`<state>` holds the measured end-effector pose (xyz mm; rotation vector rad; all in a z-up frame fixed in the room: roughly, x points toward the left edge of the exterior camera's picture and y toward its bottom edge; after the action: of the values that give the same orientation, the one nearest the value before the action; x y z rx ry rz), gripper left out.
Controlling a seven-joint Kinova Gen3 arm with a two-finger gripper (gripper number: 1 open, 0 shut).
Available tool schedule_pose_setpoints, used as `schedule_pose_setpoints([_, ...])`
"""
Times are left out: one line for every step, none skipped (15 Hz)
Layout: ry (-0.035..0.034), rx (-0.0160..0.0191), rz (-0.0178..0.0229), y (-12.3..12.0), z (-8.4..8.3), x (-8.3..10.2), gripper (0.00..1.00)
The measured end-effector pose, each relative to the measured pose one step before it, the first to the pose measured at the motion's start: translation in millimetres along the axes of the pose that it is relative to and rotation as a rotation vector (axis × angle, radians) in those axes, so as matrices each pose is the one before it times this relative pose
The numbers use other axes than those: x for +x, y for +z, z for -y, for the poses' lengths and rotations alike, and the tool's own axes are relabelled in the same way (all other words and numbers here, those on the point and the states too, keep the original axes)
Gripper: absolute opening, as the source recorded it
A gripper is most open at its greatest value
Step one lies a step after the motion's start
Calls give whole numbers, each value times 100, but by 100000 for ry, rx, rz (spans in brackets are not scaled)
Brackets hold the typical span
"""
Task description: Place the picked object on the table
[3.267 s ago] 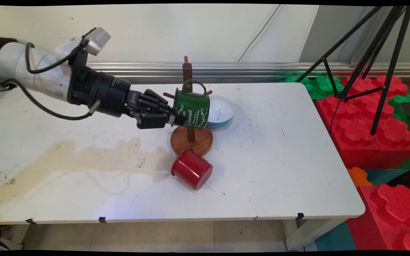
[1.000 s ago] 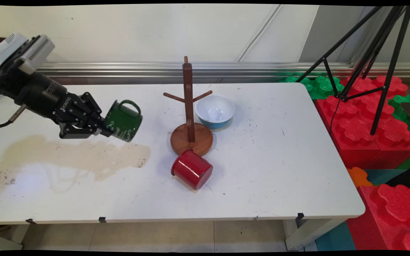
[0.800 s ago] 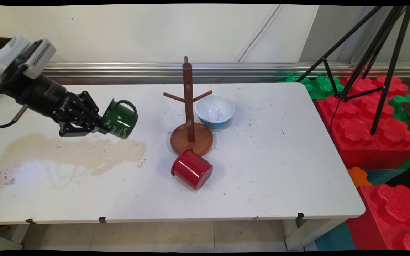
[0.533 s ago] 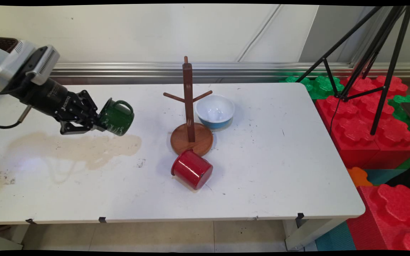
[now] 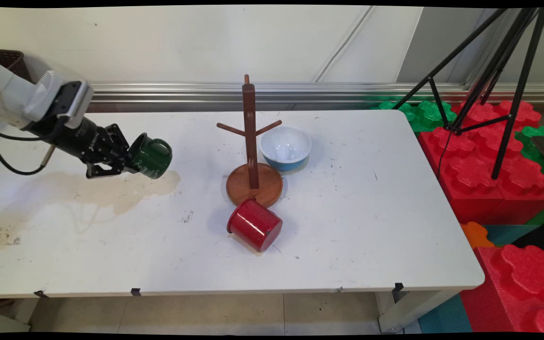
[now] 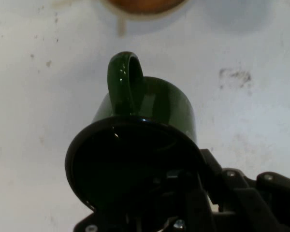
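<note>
My gripper (image 5: 129,162) is shut on the rim of a dark green mug (image 5: 153,157), holding it tilted just above the left part of the white table (image 5: 347,212). The mug's handle (image 6: 125,79) points up and its open mouth (image 6: 133,166) faces the hand camera. A wooden mug tree (image 5: 251,141) with bare pegs stands at the table's middle, well to the right of the gripper. A red mug (image 5: 254,225) lies on its side in front of the tree's round base. The tree's base edge (image 6: 142,5) shows at the top of the hand view.
A white and blue bowl (image 5: 285,148) sits just right of the mug tree. A tan shadow (image 5: 88,193) spreads over the table's left part, under the mug. Red and green foam blocks (image 5: 489,170) and a black tripod (image 5: 494,71) stand off the table's right side.
The gripper has carried the green mug left, away from the mug tree, then lower and slightly farther back. The red mug, bowl and tree have not moved.
</note>
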<state>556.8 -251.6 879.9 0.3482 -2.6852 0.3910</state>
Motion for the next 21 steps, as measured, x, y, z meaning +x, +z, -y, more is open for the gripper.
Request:
schedule_pose_setpoints([495, 459, 1341, 423, 221, -287, 0])
schedule_pose_setpoints([412, 399, 1123, 355, 189, -225, 0])
schedule_pose_setpoints([232, 245, 703, 228, 116, -141, 0])
schedule_pose_setpoints([271, 339, 997, 337, 161, -200, 0])
schedule_pose_setpoints([289, 339, 1059, 369, 162, -207, 0])
schedule_pose_setpoints([233, 310, 997, 363, 159, -185, 0])
schedule_pose_setpoints([149, 277, 804, 293, 126, -149, 0])
schedule_pose_setpoints([97, 144, 517, 190, 77, -91, 0])
schedule_pose_setpoints([95, 121, 729, 277, 94, -131, 0])
schedule_pose_setpoints([53, 48, 467, 182, 49, -85, 0])
schedule_pose_setpoints([51, 16, 645, 260, 50, -116, 0])
schedule_pose_setpoints([33, 27, 705, 299, 55, -119, 0])
schedule_pose_setpoints([-38, 6, 632, 290, 45, -102, 0])
schedule_pose_setpoints([-58, -13, 447, 242, 31, -75, 0])
schedule_pose_setpoints([-27, -1, 498, 261, 42, -68, 0])
schedule_pose_setpoints([-27, -37, 438, 239, 33, -72, 0])
schedule_pose_setpoints([16, -97, 346, 184, 16, -55, 0])
schedule_pose_setpoints([-6, -51, 215, 109, 10, -38, 0])
schedule_pose_setpoints([-13, -97, 333, 148, -4, -66, 0])
schedule_pose_setpoints([-14, -76, 202, 99, -3, -36, 0])
schedule_pose_setpoints([-28, -119, 250, 130, -9, -50, 0])
